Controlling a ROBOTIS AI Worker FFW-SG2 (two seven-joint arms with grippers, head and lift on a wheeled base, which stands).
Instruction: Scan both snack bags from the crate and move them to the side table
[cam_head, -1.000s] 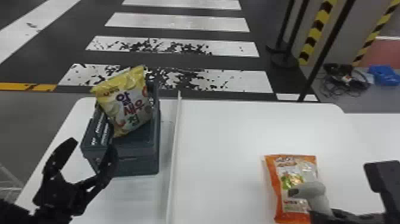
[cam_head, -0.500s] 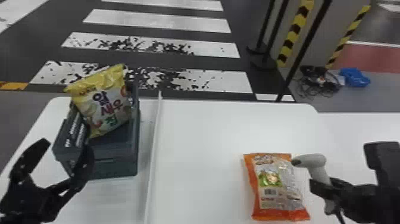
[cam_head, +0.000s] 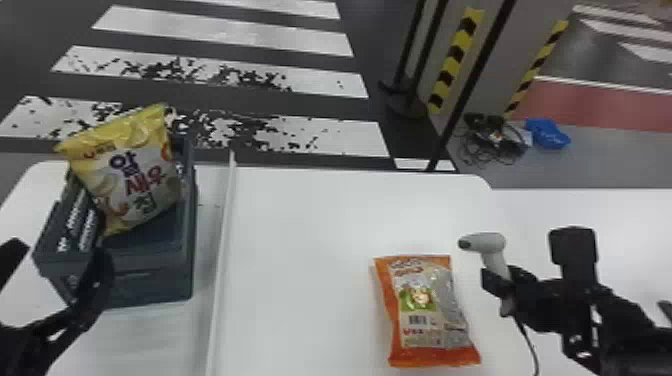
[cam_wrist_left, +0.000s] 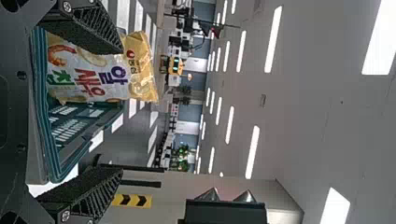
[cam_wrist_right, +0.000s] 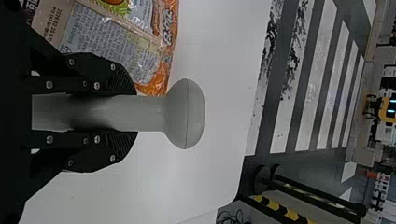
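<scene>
In the head view my left gripper (cam_head: 55, 280) stands open at the near left corner of the dark crate (cam_head: 150, 285). The yellow snack bag (cam_head: 135, 175) leans upright in that crate. In the left wrist view the yellow bag (cam_wrist_left: 93, 77) and crate (cam_wrist_left: 51, 154) lie beyond my left gripper (cam_wrist_left: 86, 109), nothing between its fingers. My right gripper (cam_head: 505, 292) holds the grey scanner (cam_head: 492, 250) by its handle, right of the orange snack bag (cam_head: 425, 310), which lies flat on the white table. In the right wrist view my right gripper (cam_wrist_right: 123, 113) is shut on the scanner (cam_wrist_right: 184, 113), near the orange bag (cam_wrist_right: 159, 56).
A raised white strip (cam_head: 222, 260) runs front to back on the table (cam_head: 300, 250), between crate and orange bag. The scanner's cable (cam_head: 530, 345) hangs below the right gripper. Behind the table stand dark poles (cam_head: 467, 95) and a grey pillar with yellow-black tape.
The head view has turned to the right, shifting the scene left. The right gripper with the scanner has moved right, off the orange bag it partly covered.
</scene>
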